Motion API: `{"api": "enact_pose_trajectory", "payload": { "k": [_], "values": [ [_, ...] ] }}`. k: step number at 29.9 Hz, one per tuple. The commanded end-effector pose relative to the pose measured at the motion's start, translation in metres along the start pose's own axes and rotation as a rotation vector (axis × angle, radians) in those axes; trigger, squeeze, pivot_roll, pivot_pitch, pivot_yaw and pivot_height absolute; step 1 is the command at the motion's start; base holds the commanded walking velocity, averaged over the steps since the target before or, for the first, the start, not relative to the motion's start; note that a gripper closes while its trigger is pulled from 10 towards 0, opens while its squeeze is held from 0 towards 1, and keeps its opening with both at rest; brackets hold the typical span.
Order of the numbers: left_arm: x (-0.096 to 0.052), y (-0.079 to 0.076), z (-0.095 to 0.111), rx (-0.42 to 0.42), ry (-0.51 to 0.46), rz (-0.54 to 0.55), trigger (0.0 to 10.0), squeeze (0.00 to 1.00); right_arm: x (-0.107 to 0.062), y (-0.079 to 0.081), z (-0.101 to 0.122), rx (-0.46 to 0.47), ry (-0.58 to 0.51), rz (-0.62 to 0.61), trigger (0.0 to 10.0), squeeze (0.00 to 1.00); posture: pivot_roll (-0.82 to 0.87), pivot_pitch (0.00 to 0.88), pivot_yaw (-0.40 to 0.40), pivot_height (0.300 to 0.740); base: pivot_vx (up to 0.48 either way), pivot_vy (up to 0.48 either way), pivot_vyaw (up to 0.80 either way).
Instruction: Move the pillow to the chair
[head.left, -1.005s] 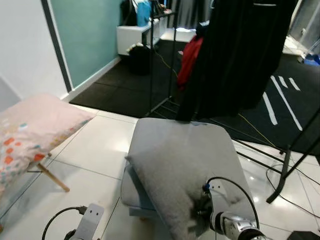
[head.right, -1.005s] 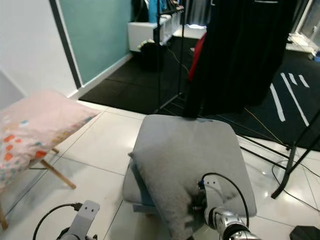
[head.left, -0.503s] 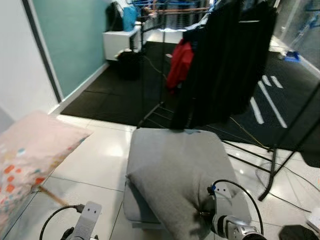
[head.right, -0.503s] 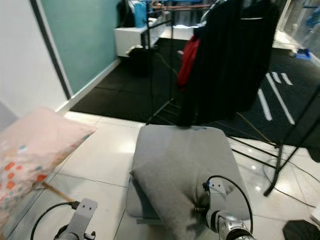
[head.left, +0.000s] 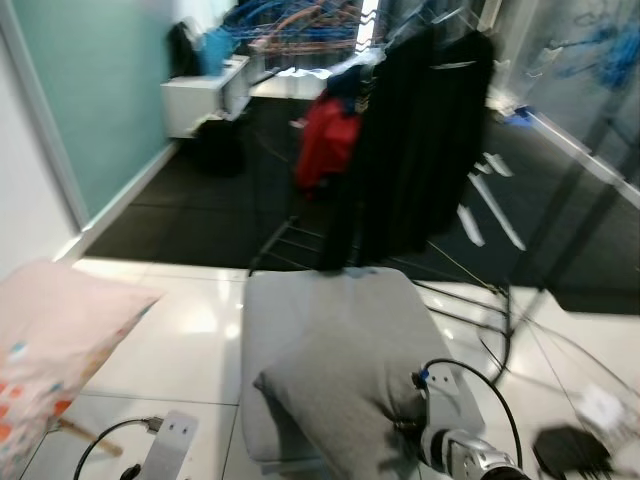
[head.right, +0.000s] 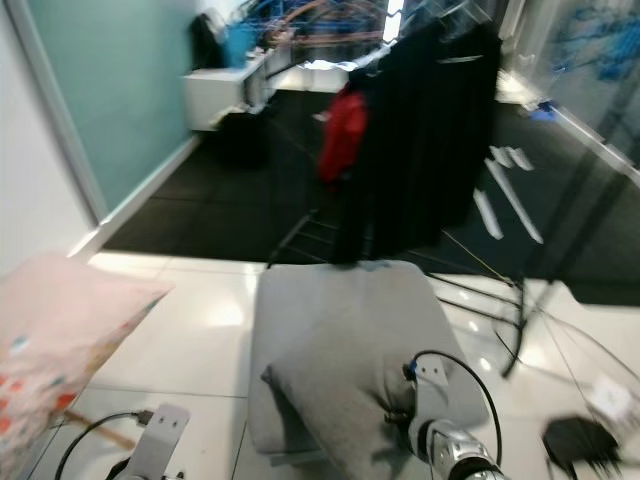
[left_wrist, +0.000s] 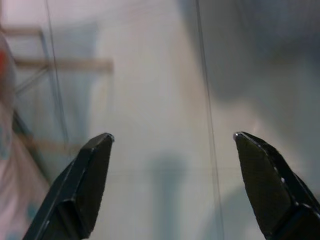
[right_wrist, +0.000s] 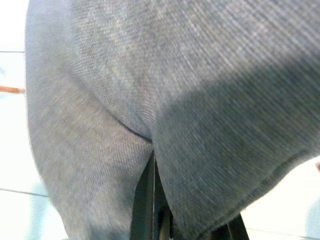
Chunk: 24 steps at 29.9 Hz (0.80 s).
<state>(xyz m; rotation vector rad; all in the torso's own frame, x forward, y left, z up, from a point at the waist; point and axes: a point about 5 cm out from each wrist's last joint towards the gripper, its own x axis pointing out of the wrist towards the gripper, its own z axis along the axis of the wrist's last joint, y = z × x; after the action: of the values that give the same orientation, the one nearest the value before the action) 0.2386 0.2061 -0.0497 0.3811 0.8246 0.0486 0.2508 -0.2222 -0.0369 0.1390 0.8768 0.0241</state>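
Observation:
A grey pillow (head.left: 335, 395) lies on the front part of a grey padded chair seat (head.left: 320, 305), its near corner hanging over the edge. My right gripper (head.left: 405, 425) is shut on the pillow's near right side, and the fabric bunches around it. The right wrist view looks down at the pillow (right_wrist: 150, 90), folded over the dark fingers (right_wrist: 148, 200). My left gripper (left_wrist: 172, 136) is open above the pale floor tiles, nothing between its fingers; that arm (head.left: 165, 450) sits low at the left.
A pink patterned cushion (head.left: 50, 340) rests on a wooden-legged frame to the left. Behind the chair stands a clothes rack with black garments (head.left: 420, 140) and a red one (head.left: 320, 140). Rack legs, cables and a black object (head.left: 570, 450) lie on the floor to the right.
The camera has swung right and the picture is blurred: cushion and chair shifted left in view. My right gripper stays shut on the grey pillow over the seat.

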Motion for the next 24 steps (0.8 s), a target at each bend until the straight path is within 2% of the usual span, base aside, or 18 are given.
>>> {"api": "enact_pose_trajectory", "payload": {
  "k": [1, 12, 24],
  "values": [
    [-0.0025, 0.0076, -0.0185, 0.007, 0.048, 0.014, 10.0, 0.0, 0.0026, 0.0093, 0.0205, 0.002, -0.075, 0.018, 10.0, 0.0, -0.11, 0.016, -0.058, 0.703, 0.0, 0.0, 0.0],
    [-0.003, 0.0106, -0.021, 0.011, 0.044, 0.013, 10.0, 0.0, 0.0019, 0.0075, 0.0255, 0.001, -0.089, 0.017, 10.0, 0.0, -0.11, 0.015, -0.057, 0.703, 0.0, 0.0, 0.0],
    [-0.0039, 0.0072, -0.024, 0.01, 0.045, 0.003, 10.0, 0.0, 0.0021, 0.0084, 0.0253, 0.008, -0.096, 0.016, 10.0, 0.0, -0.11, 0.009, -0.057, 0.703, 0.0, 0.0, 0.0]
  ]
}}
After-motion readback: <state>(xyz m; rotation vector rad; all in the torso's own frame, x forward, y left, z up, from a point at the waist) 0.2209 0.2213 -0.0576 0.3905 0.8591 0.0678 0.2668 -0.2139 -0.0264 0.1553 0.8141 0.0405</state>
